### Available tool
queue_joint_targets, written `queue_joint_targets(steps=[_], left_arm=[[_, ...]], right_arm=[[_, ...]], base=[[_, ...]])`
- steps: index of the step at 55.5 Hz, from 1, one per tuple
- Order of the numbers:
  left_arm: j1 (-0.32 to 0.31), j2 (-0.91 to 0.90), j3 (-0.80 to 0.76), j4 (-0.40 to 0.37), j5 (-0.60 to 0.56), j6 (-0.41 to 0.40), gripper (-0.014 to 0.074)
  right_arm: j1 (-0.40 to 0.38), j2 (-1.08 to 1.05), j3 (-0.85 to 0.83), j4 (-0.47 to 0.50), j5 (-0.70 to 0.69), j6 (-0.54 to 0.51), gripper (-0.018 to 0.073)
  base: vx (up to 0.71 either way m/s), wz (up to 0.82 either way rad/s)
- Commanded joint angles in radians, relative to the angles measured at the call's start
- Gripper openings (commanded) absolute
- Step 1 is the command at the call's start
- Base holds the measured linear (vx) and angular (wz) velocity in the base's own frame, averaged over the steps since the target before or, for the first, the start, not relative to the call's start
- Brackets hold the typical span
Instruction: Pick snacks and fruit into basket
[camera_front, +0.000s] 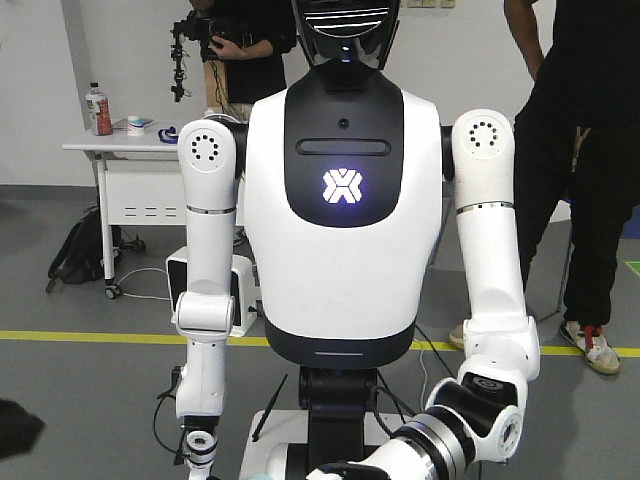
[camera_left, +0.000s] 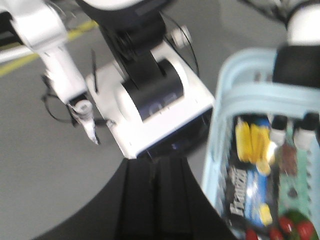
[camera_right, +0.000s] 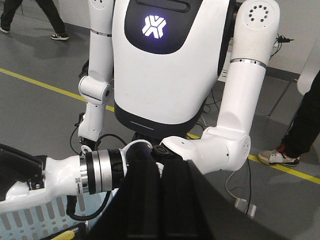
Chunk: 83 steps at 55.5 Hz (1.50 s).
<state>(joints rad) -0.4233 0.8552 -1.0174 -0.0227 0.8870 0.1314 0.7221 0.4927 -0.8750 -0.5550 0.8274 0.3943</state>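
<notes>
Two snacks, cookie box (camera_left: 248, 192) and green pouch (camera_left: 295, 200), inside basket (camera_left: 220, 120).

Grey floor (camera_front: 90, 400), yellow line (camera_front: 90, 338), white table (camera_front: 120, 148), backpack (camera_front: 82, 245).

Grey floor (camera_front: 80, 380), yellow line (camera_front: 90, 337), white table (camera_front: 120, 150).

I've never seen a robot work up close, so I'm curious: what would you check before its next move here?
1. Basket in view: ok.
2. Franzzi box in the basket: ok.
3. Green goji pouch in the basket: ok.
4. Basket opening free: not ok, fingers of the white humanoid hang over it.
5. Left fingers open or shut: cannot tell, dark blur.
6. Bystanders clear: not ok, a person stands near the humanoid.
</notes>
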Motion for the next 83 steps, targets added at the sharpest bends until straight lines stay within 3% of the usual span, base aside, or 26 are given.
queue_joint_targets(steps=[1,8,15,30,63,68,72,83], left_arm=[[-0.004,-0.107,0.012,0.092,-0.172,-0.140,-0.0002],[-0.004,-0.261,0.137,0.208,-0.286,-0.263,-0.0002],[-0.004,-0.420,0.287,0.260,-0.397,-0.347,0.0000],[-0.004,-0.631,0.512,0.259,-0.480,-0.365,0.0001],[-0.004,-0.641,0.519,0.258,-0.450,-0.364,0.0001],[0.037,-0.642,0.519,0.214,-0.444,-0.352,0.0001],[0.106,-0.657,0.532,0.168,-0.457,-0.286,0.0001],[0.270,-0.792,0.708,0.043,-0.660,-0.173,0.0001]], right_arm=[[-0.007,0.008,-0.029,-0.031,-0.072,-0.007,-0.0007],[-0.007,0.008,-0.029,-0.031,-0.072,-0.013,-0.0007],[-0.007,0.008,-0.029,-0.031,-0.074,-0.034,-0.0007],[-0.007,0.008,-0.029,-0.040,-0.050,-0.032,-0.0007],[-0.007,0.008,-0.029,-0.040,-0.049,-0.032,-0.0007],[-0.007,0.008,-0.029,-0.042,-0.049,-0.032,-0.0007],[-0.007,0.008,-0.029,-0.042,-0.049,-0.032,-0.0007],[-0.007,0.008,-0.029,-0.042,-0.048,-0.032,-0.0007]], base=[[0.00,0.00],[0.00,0.00],[0.00,0.00],[0.00,0.00],[0.00,0.00],[0.00,0.00],[0.00,0.01],[0.00,0.00]])
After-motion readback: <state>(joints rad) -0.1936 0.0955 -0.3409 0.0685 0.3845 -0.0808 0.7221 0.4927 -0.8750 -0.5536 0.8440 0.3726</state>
